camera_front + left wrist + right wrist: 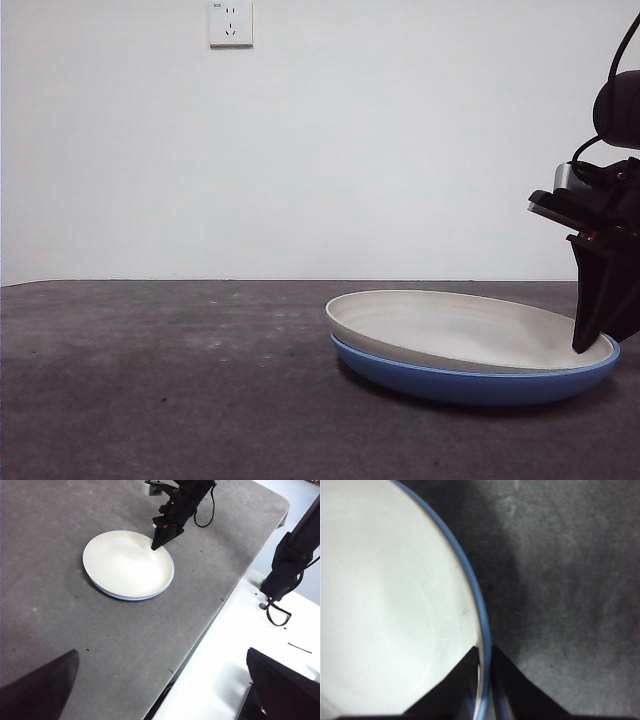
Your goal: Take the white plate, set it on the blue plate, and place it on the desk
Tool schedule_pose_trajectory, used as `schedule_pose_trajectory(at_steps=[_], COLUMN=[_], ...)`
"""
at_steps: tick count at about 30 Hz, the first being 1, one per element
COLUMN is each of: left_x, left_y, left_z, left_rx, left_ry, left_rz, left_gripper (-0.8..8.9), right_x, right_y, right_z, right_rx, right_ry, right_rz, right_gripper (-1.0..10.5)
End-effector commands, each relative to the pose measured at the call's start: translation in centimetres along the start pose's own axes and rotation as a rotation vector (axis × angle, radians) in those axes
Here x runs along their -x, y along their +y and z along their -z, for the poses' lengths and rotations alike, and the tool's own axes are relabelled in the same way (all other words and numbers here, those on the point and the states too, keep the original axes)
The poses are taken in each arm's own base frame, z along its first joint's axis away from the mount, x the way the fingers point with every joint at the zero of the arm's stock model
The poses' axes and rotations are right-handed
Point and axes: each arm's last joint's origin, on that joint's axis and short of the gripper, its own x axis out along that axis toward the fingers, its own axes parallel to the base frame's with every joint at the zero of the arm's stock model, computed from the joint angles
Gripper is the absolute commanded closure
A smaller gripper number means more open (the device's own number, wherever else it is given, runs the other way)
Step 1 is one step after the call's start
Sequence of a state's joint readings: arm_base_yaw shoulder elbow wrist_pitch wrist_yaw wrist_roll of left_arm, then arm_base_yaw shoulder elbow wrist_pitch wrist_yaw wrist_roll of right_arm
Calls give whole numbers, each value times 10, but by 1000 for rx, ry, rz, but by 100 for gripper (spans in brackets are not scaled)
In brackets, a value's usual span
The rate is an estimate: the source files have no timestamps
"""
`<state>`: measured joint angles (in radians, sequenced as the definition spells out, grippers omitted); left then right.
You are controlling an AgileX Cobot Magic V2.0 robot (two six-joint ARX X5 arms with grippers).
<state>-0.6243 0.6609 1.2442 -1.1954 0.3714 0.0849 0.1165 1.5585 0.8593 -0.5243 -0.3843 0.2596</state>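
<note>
The white plate (pixel 450 325) lies nested in the blue plate (pixel 470 385) on the desk (pixel 150 380), right of centre. My right gripper (pixel 590 340) comes down onto their right-hand rim. In the right wrist view its jaws (pixel 485 655) stand narrow astride the edge: one inside the white plate (pixel 385 605), the other outside the blue plate's rim (pixel 470 580). The left wrist view shows the stacked white plate (pixel 125 562) and blue plate (pixel 130 599) from afar, with the right gripper (pixel 157 542) at their far edge. My left gripper (pixel 160 690) hangs open, well away from them.
The desk's edge (pixel 200 635) runs close beside the plates, with a white surface (pixel 225 670) past it. A black arm part with a cable (pixel 290 570) stands over that surface. A wall socket (pixel 230 22) sits high on the white back wall.
</note>
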Motion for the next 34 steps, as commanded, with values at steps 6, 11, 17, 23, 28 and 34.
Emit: schedule_pose_trajectory(at_steps=[6, 11, 17, 23, 28, 34], left_x=[1, 1, 1, 1, 1, 1], left_y=[-1, -1, -1, -1, -1, -1], left_z=[-3, -3, -3, -3, -3, -3], left_rx=[-16, -16, -16, -20, -23, -24], left_ry=[-11, -11, -11, -12, -11, -11], left_rz=[8, 7, 8, 13, 18, 17], left_gripper=[126, 126, 126, 126, 126, 126], right_x=[13, 20, 23, 21, 11, -11], right_y=[12, 30, 57, 83, 97, 104], right_z=[-11, -18, -23, -28, -32, -28], right_rx=[17, 56, 80, 91, 106, 119], right_ry=[14, 14, 1, -17, 11, 66], right_rz=[-92, -130, -163, -176, -174, -142], right_gripper=[940, 940, 940, 940, 940, 940])
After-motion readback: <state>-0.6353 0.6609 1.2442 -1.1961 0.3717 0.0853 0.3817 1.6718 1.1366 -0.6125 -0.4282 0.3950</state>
